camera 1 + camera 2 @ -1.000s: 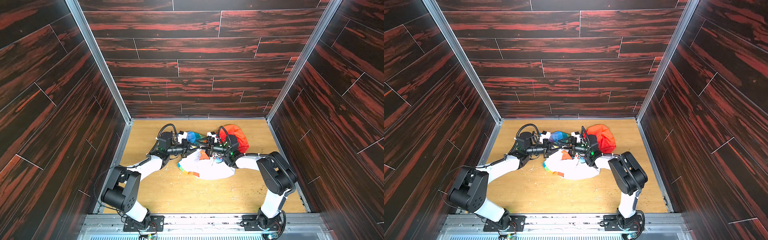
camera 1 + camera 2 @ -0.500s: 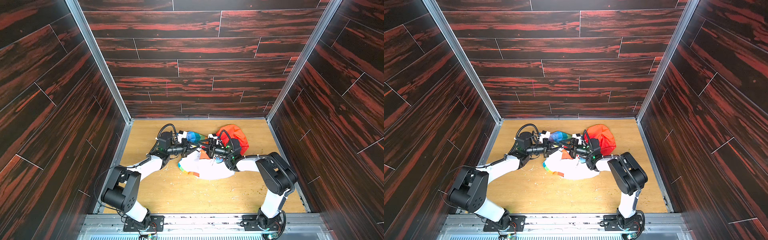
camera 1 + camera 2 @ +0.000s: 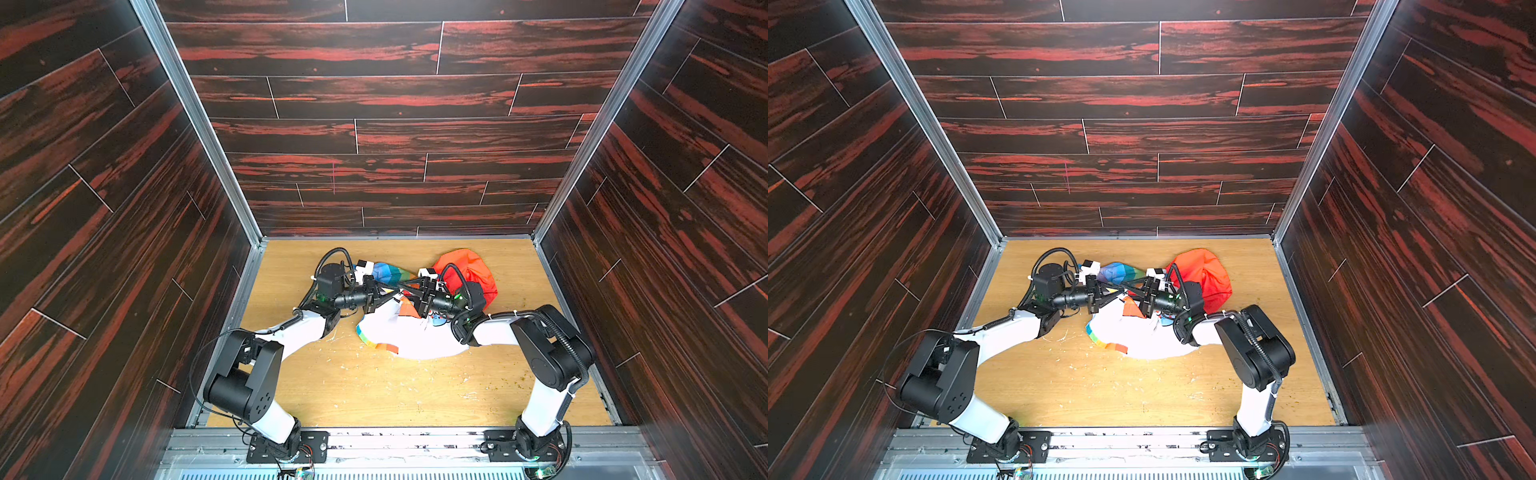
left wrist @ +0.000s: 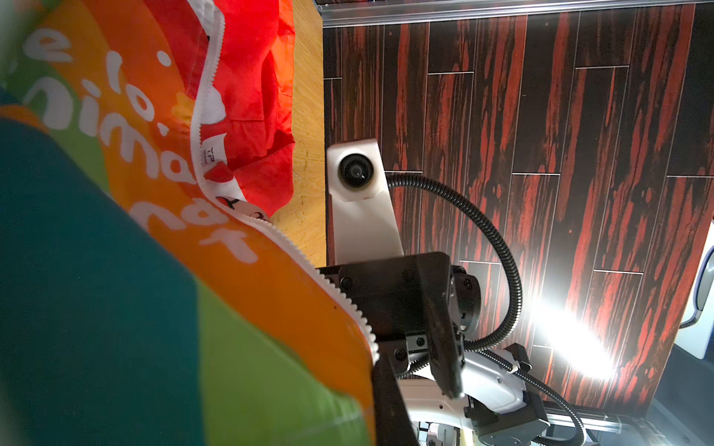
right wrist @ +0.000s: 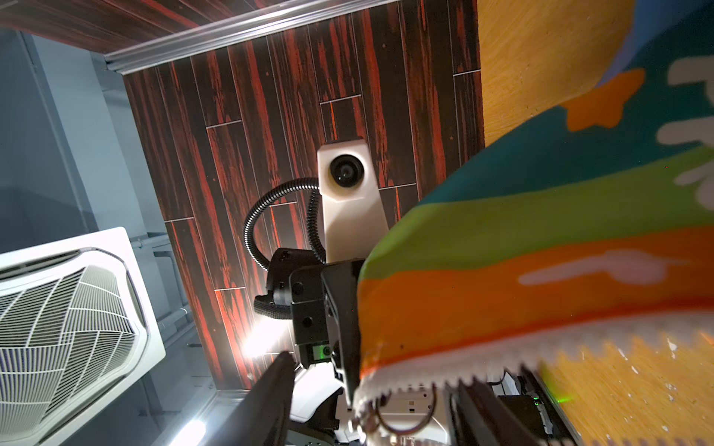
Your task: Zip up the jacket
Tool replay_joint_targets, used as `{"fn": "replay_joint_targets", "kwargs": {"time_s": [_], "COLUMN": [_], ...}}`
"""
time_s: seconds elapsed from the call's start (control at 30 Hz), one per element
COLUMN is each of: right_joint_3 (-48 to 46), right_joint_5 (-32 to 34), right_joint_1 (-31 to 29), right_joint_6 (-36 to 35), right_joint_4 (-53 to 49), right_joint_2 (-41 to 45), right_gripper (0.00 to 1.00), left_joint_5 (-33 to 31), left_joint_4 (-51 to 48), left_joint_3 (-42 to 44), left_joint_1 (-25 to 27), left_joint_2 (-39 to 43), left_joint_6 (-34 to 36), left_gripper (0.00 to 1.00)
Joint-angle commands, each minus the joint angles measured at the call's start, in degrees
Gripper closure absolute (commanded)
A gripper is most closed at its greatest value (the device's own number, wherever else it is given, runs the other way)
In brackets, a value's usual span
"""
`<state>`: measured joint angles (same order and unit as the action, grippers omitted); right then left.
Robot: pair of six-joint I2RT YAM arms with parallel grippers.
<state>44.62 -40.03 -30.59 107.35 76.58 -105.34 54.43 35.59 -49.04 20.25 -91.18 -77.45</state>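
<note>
The jacket [image 3: 415,340] is found on the wooden tabletop [image 3: 374,386], a little past its middle, crumpled rather than spread. The white body lies flat, the orange hood [image 3: 469,270] is bunched at about 2 o'clock from it, and a rainbow-striped panel [image 3: 390,272] is lifted off the wood at about 11 o'clock. Along that panel a white zip edge [image 5: 502,347] is seen, unjoined where it shows, with a thin wire ring [image 5: 403,411] hanging near its end. This ring is taken to be the pull.

The left gripper [image 3: 390,294], brought in from 9 o'clock, is clenched, and the end of the striped panel appears to be pinched in it. The right gripper [image 3: 406,291], brought in from 3 o'clock, is released: in the right wrist view its fingers [image 5: 270,390] are spread to either side of the ring, with nothing held. The two tools are almost nose to nose.

Several faults can be foreseen. The ring is small and free to swing, so cloth or teeth could be caught instead of it. The fabric looks thin — it could be dragged out of the clenched jaws once the slider is pulled, or drawn into the slider and jammed. With so little room between the tools, a knock could be caused by a slight misalignment. Whether the other zip half is seated cannot be told.
</note>
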Motion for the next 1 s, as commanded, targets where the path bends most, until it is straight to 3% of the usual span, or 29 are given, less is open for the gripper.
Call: {"fn": "replay_joint_targets", "kwargs": {"time_s": [0.0, 0.33, 0.97], "right_joint_3": [-0.5, -1.35, -4.53], "right_joint_5": [1.34, 2.88, 3.57], "right_joint_1": [-0.35, -0.31, 0.49], "right_joint_6": [2.83, 4.45, 2.24], "right_joint_4": [6.13, 9.12, 6.95], "right_joint_2": [1.45, 1.24, 3.4], "right_gripper": [0.39, 0.45, 0.67], "left_joint_5": [-0.22, -0.21, 0.05], "left_joint_4": [2.64, 2.46, 2.78], "left_joint_3": [0.45, 1.08, 1.84], "left_joint_1": [-0.27, -0.3, -0.54], "left_joint_2": [0.38, 0.84, 1.52], "left_joint_6": [-0.59, -0.59, -0.73], "left_gripper": [1.0, 1.0, 1.0]}}
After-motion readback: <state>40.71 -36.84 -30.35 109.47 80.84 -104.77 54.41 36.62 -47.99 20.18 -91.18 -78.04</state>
